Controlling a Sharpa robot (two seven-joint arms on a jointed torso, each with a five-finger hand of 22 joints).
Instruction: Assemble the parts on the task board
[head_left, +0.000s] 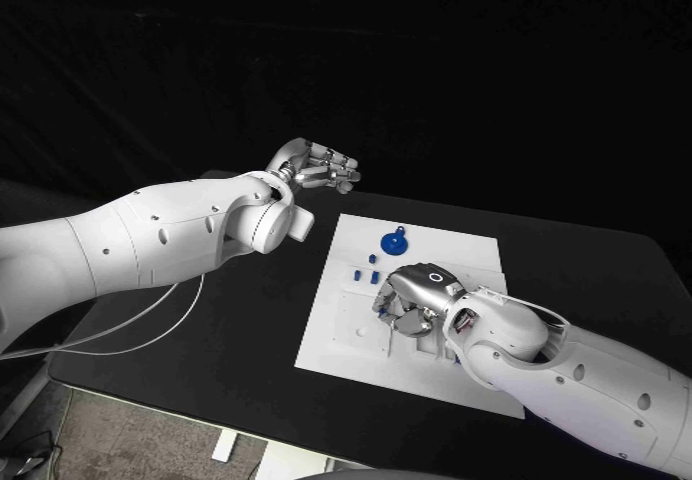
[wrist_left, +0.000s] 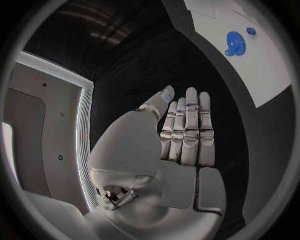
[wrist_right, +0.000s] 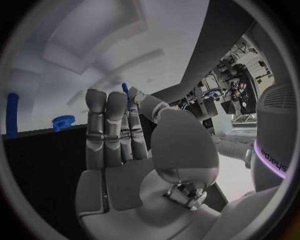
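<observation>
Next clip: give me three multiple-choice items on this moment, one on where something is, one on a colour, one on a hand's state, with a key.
1. Where is the right hand?
A. Over the task board
B. Off the table's near edge
C. Beside the left hand

2. What colour is the gear on the board?
A. Grey
B. Blue
C. Red

3. What is the state of the left hand?
A. Gripping the gear
B. Pressing on the board
C. Empty, raised off the board

Key:
1 A: the head view shows the right hand above the white board's middle.
2 B: the gear near the board's far edge is plainly blue.
3 C: the left wrist view shows its fingers straight with nothing in them, and the head view shows it up past the board's far left corner.
</observation>
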